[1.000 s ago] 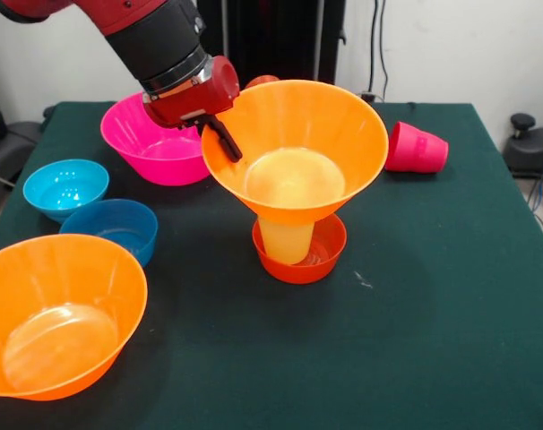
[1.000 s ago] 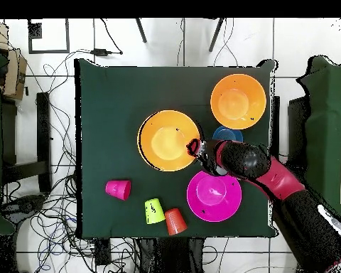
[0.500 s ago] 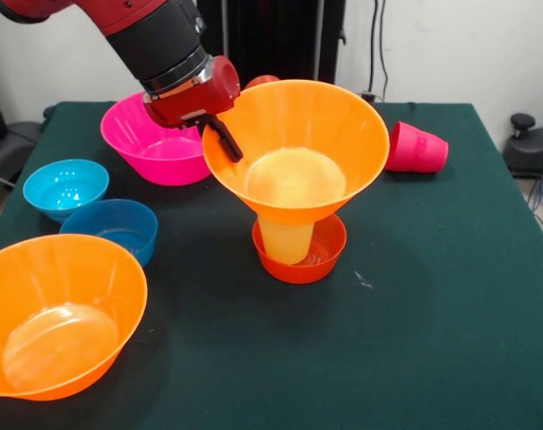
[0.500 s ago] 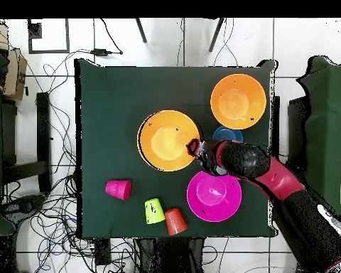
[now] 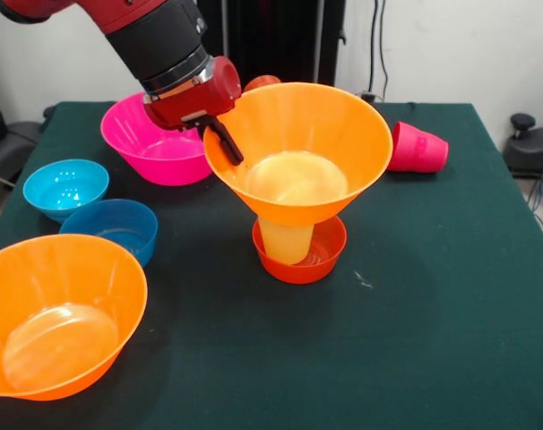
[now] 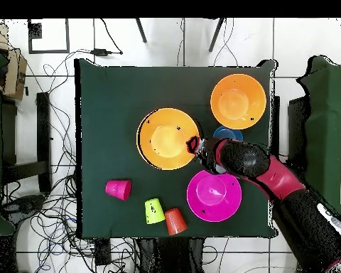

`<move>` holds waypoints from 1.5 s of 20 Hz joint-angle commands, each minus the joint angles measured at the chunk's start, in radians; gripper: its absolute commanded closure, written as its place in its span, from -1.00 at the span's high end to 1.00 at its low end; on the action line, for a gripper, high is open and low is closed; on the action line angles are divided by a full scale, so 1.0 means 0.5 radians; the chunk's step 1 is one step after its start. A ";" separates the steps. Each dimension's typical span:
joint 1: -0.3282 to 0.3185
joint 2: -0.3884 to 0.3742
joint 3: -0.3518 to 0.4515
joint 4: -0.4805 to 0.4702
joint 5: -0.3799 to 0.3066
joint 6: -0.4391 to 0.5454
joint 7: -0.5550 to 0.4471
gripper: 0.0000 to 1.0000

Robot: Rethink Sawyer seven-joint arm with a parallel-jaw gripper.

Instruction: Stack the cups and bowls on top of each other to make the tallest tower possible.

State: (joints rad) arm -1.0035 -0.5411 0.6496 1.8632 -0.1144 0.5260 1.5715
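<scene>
The end effector (image 5: 225, 143) grips the left rim of the large translucent orange plastic bowl (image 5: 298, 148), which sits on the pale yellow ribbed cup (image 5: 286, 240) standing in the small red-orange bowl (image 5: 300, 253) mid-surface. Judged light, thin-walled, slippery and top-heavy; the rim is the only practical hold.

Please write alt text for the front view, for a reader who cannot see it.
The gripper holds the rim of a large orange bowl sitting on a pale yellow cup inside a small red-orange bowl. Other bowls sit around on the green table.
</scene>
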 commanded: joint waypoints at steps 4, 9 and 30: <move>-0.010 0.073 0.112 0.030 -0.140 -0.190 -0.006 -1.00; -0.001 0.076 0.096 0.024 -0.129 -0.166 0.005 -1.00; 0.010 0.096 0.070 0.012 -0.147 -0.164 -0.005 -1.00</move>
State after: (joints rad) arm -1.0182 -0.5411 0.6616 1.8633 -0.1208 0.4832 1.5715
